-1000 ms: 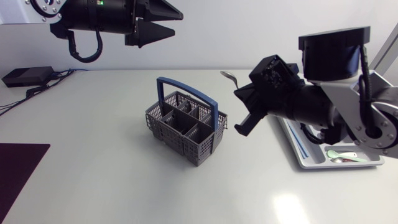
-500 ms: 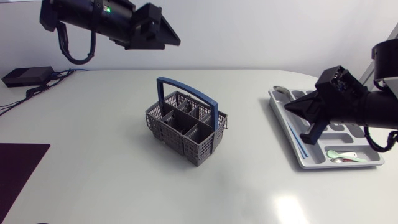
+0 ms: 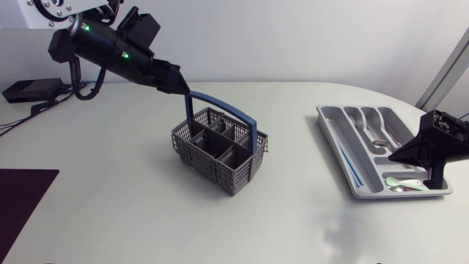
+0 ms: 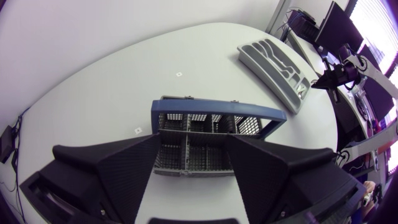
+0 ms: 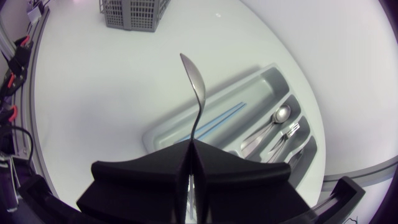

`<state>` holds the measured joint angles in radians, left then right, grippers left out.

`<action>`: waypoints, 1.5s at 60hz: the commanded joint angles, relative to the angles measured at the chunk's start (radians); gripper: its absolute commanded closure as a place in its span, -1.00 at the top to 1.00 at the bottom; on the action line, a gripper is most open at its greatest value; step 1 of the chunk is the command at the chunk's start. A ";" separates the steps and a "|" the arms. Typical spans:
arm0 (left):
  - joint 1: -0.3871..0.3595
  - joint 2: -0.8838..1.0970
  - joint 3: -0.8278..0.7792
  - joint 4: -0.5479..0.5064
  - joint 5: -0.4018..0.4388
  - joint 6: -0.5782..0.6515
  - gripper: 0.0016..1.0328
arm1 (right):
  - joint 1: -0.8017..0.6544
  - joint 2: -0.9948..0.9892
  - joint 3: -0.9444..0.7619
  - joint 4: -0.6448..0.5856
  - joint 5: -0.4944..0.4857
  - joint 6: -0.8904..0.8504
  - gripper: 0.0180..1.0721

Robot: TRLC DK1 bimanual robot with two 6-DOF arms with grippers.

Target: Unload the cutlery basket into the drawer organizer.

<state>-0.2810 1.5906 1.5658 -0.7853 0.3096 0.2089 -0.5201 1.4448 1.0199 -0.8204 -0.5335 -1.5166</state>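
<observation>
The grey cutlery basket [image 3: 218, 150] with a blue handle [image 3: 220, 106] stands mid-table; I see no cutlery in its compartments [image 4: 193, 134]. My left gripper [image 3: 174, 81] hangs open just above and behind the handle's far end, and the basket shows between its fingers [image 4: 189, 180]. The grey drawer organizer [image 3: 333, 136] lies at the right with spoons and forks [image 3: 374, 128] in its slots. My right gripper [image 3: 431, 152] hovers over the organizer's near right end, shut on a metal spoon [image 5: 194, 93] that sticks out ahead of the closed gripper [image 5: 191, 152].
Two blue sticks lie in the organizer's long slot and a pale plastic spoon [image 3: 403, 183] in its near end. A black box with cables [image 3: 29, 89] sits at the far left, and a dark mat [image 3: 22, 198] at the left edge.
My right arm has pulled back from beside the basket to over the organizer, carrying the spoon. My left arm has swung down from high up to the basket's handle.
</observation>
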 commanded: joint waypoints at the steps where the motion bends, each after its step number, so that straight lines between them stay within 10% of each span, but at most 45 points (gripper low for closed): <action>1: 0.013 -0.031 -0.036 -0.005 -0.003 0.032 0.45 | -0.041 0.068 0.032 -0.026 0.027 -0.145 -0.89; 47: 0.016 -0.070 -0.142 0.018 -0.040 0.050 0.45 | -0.173 0.443 0.217 0.013 0.303 -0.438 -0.88; 56: 0.019 -0.083 -0.153 0.018 -0.041 0.053 0.45 | -0.158 0.456 0.204 0.063 0.320 -0.432 -0.38; 90: 0.140 -0.106 -0.260 0.112 -0.040 0.098 0.45 | -0.001 0.017 -0.113 0.139 0.167 -0.234 -0.03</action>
<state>-0.1604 1.5047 1.3529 -0.6983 0.2745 0.2829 -0.5774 1.5398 0.9901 -0.6765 -0.3481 -1.8160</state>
